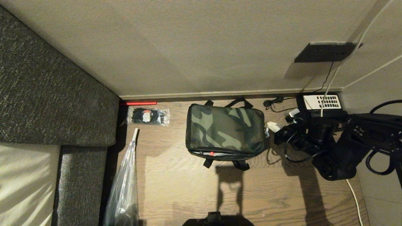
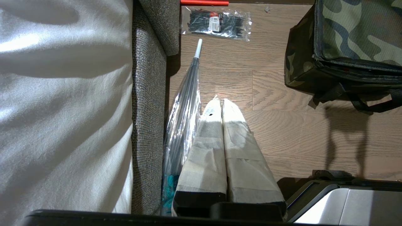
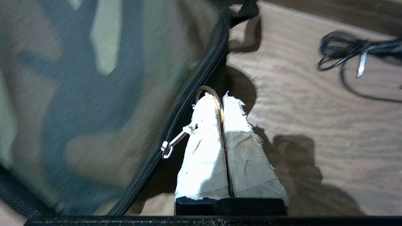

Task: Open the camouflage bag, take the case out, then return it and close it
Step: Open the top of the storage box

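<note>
At the camouflage bag's [image 1: 225, 129] right edge, right gripper [image 3: 222, 97] pinches the zipper ring [image 3: 209, 91], zip line running along that side.

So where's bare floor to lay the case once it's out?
Open wood in front of the camouflage bag, and between it and the clear plastic bag. Right of it is crowded: cables, telephone, right hand.
</note>
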Tool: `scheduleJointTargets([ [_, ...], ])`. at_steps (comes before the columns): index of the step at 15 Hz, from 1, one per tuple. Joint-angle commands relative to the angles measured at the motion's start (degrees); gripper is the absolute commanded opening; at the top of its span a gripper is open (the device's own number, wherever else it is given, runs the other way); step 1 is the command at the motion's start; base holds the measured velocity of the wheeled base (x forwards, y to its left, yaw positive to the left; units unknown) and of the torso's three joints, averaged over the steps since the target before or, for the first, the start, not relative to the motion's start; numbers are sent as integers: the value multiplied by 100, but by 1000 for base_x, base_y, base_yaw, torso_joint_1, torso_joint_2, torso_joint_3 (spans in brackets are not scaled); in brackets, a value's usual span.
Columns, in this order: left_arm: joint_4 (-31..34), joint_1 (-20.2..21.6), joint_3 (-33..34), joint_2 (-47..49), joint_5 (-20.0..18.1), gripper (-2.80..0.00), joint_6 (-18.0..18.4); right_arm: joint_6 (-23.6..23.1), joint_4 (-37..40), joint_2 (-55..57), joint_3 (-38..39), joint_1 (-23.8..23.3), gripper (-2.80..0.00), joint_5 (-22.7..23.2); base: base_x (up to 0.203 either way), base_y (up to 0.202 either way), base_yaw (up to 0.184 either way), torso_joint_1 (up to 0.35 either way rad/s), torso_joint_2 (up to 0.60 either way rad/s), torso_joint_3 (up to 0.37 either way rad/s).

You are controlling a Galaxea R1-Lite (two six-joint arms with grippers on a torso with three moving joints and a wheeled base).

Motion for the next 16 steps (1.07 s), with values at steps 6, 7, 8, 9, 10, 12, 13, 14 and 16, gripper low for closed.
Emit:
scheduleJointTargets([
  [6,0,6,18,-11,2,-280,-2,-21,-42,308,-715,4,-280,25,0,0,0,0,0,0],
  [7,0,1,18,-11,2,-280,-2,-21,-39,354,-842,4,-280,27,0,0,0,0,0,0],
  [8,0,5,18,-11,2,-280,-2,-21,-15,394,-981,4,-280,27,0,0,0,0,0,0],
  [9,0,8,18,-11,2,-280,-2,-21,10,423,-1080,4,-280,32,0,0,0,0,0,0],
  [10,0,7,18,-11,2,-280,-2,-21,19,457,-1140,4,-280,36,0,0,0,0,0,0],
  [12,0,0,18,-11,2,-280,-2,-21,16,492,-1269,6,-280,36,0,0,0,0,0,0],
  [13,0,0,18,-11,2,-280,-2,-21,26,515,-1342,4,-280,36,0,0,0,0,0,0],
  [14,0,0,18,-11,2,-280,-2,-21,28,547,-1414,5,-280,36,0,0,0,0,0,0],
  [16,0,0,18,-11,2,-280,-2,-25,3,596,-1497,4,-280,42,0,0,0,0,0,0],
])
